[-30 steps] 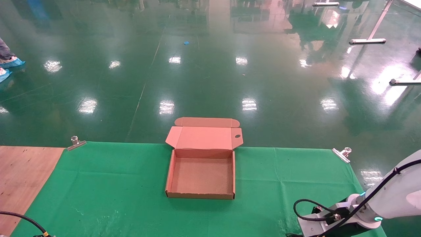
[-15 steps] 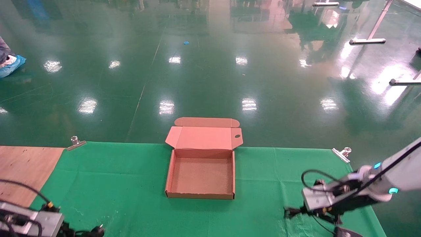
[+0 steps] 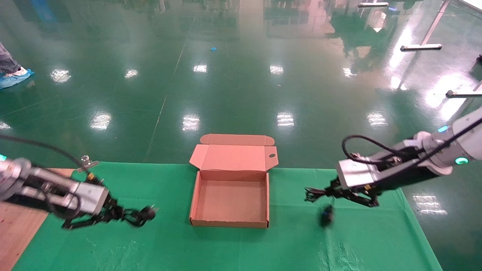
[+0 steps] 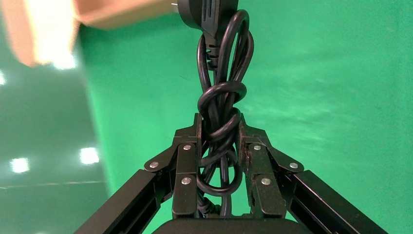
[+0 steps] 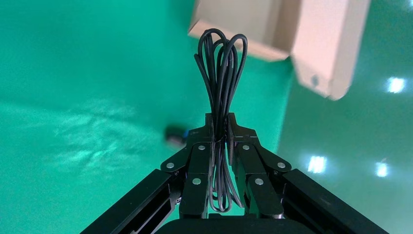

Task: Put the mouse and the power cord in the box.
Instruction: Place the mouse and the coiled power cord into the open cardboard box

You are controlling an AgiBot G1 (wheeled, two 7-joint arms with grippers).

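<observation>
The box [image 3: 229, 224] lies open in the middle of the green cloth, its lid [image 3: 233, 157] folded back and its inside bare. My left gripper [image 3: 131, 217] hovers left of the box, shut on the knotted power cord [image 4: 221, 105]; the plug [image 4: 209, 12] sticks out past the fingertips toward the box. My right gripper [image 3: 320, 192] hovers right of the box, shut on the mouse's thin bundled cable [image 5: 221, 63]. The mouse [image 3: 326, 217] dangles below it above the cloth, and its blue mark shows in the right wrist view [image 5: 176, 135].
The green cloth [image 3: 150, 244] is held by metal clips [image 3: 87, 163] [image 3: 391, 176] at its far corners. Bare wooden tabletop [image 3: 22, 195] lies at the left. Beyond the far table edge is glossy green floor, with a person's blue-covered shoe [image 3: 13, 73] far left.
Both arms have risen from the near edge and swung forward to either side of the box. The left carries the cord; the right has lifted the mouse by its cable.
</observation>
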